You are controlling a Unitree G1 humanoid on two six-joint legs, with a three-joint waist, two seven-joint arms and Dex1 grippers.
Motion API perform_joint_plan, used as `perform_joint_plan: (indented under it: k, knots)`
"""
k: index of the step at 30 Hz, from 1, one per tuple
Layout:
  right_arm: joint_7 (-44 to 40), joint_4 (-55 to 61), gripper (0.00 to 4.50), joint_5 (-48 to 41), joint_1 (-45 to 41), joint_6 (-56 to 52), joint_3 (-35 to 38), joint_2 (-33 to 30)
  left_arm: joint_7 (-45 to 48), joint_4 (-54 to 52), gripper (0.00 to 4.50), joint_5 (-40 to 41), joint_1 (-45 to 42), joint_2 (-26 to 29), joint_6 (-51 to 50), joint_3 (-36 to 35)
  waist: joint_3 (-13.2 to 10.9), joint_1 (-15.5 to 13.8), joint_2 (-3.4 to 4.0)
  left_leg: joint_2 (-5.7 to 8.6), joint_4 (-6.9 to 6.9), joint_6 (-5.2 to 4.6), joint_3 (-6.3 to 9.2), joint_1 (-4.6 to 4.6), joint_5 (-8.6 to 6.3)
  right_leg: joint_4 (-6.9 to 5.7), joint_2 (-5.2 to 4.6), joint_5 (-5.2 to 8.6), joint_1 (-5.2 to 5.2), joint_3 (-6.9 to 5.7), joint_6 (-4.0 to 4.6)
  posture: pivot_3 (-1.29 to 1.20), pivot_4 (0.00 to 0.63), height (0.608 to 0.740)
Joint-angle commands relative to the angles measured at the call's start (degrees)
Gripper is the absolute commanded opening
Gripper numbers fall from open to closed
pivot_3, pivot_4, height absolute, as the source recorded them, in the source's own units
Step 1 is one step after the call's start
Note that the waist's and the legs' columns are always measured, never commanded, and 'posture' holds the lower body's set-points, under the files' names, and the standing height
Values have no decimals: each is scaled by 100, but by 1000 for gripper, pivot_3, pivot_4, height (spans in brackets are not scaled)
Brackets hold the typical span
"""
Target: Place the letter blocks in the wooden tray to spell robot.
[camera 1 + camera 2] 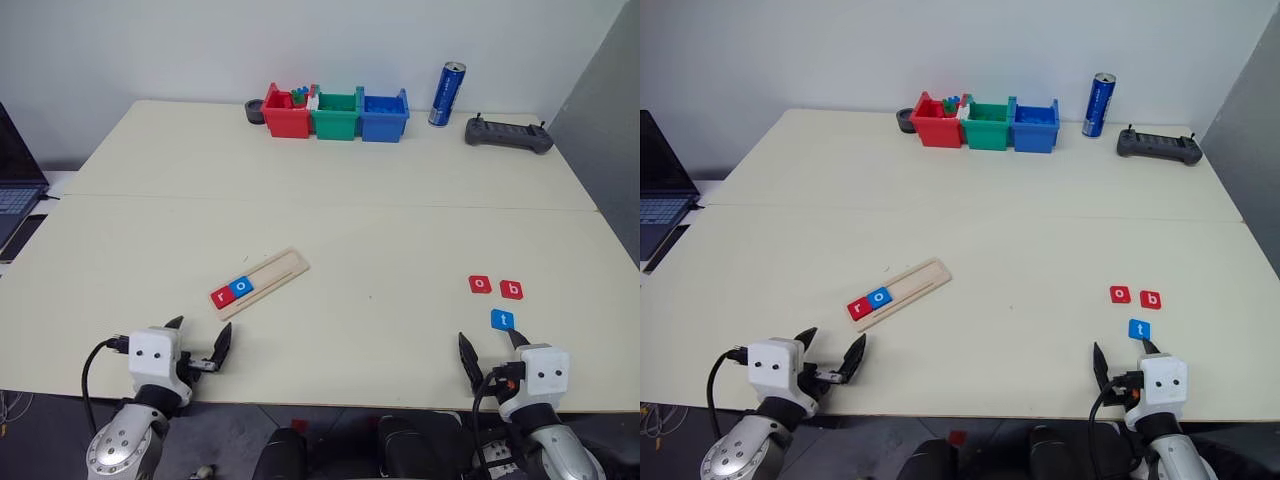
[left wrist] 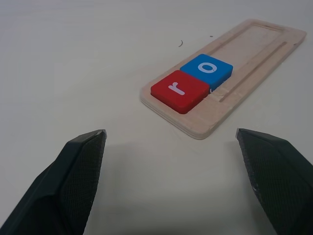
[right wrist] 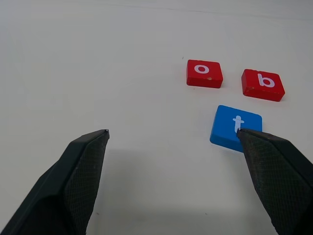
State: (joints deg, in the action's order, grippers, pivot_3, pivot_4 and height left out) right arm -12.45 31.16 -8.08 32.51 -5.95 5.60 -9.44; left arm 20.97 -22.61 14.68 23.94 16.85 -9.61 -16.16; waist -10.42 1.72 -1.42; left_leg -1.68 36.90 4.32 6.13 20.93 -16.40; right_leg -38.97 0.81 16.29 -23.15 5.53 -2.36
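The wooden tray (image 1: pixel 259 282) lies slanted on the table left of centre, with a red "r" block (image 1: pixel 220 295) and a blue "o" block (image 1: pixel 241 286) side by side at its near end. On the right lie a red "o" block (image 1: pixel 480 284), a red "b" block (image 1: pixel 511 290) and a blue "t" block (image 1: pixel 502 319), loose on the table. My left gripper (image 1: pixel 197 346) stands open at the table's near edge, short of the tray. Just short of the "t" block hovers my right gripper (image 1: pixel 492 353), open as well and holding nothing.
Red, green and blue bins (image 1: pixel 335 113) stand in a row at the far edge, with a blue can (image 1: pixel 447 95) and a dark controller (image 1: pixel 508 134) to their right. A laptop (image 1: pixel 15 190) sits off the table's left side.
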Motion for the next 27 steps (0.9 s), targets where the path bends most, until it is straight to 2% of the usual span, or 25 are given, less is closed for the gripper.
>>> perform_joint_plan:
  k: [1, 9, 19, 27]
  knots:
    - [-11, 240, 4454, -100, 23, -2, 82, -20, 22, -231, 4500, 16, 41, 29, 105, -13, 0, 0, 0, 0, 0, 0, 0, 0, 0, 0, 0, 0, 0, 0, 0, 0, 150, 740]
    - [-131, 6, 4454, -166, 6, 162, 124, -50, -42, -410, 4500, -56, 135, 110, -72, -8, 0, 0, 0, 0, 2, 0, -1, 0, 0, 0, 0, 0, 0, 1, -1, 0, 150, 740]
    - [-216, -290, 4454, -154, 51, 491, 85, -24, 308, -392, 4500, 45, 197, 171, 474, -47, 2, 0, 0, 0, 2, 0, -1, -1, 0, -1, 0, -1, 1, 1, -1, 0, 150, 740]
    - [-303, -381, 4454, -163, 82, 596, 107, -52, 424, -398, 4500, 121, 299, 233, 342, -26, 2, 0, 1, 0, 3, 0, -1, -1, 0, -1, 0, 0, 1, 0, -1, 0, 150, 740]
